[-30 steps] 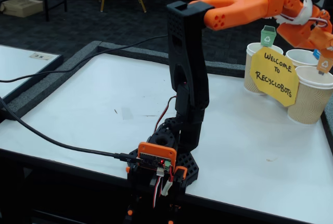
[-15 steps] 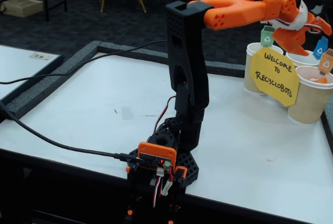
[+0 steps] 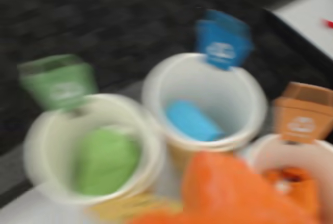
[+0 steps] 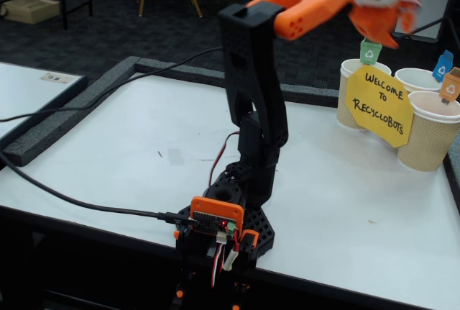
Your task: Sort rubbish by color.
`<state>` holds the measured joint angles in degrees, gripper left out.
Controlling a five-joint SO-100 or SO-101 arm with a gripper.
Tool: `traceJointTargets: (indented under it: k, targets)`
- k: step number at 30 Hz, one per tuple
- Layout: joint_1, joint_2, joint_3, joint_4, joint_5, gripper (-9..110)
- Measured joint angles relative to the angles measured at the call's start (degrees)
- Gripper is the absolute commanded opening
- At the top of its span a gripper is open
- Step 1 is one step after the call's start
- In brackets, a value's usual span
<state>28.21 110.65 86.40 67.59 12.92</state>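
My tool hangs above the three ribbed paper cups at the table's far corner; blur hides whether its jaws are apart or together. In the wrist view each crumpled bundle sits in the cup whose tag matches: the green bundle, the blue bundle, and the orange bundle. By my judgement, the sorting looks finished.
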Motion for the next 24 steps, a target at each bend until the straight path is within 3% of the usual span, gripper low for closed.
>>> traceJointTargets:
  k: [10, 24]
  targets:
    - [-17.05, 14.68, -0.53, 15.47, 0.0, 0]
    - [-35.6, 31.64, 16.35, 21.97, 0.0, 0]
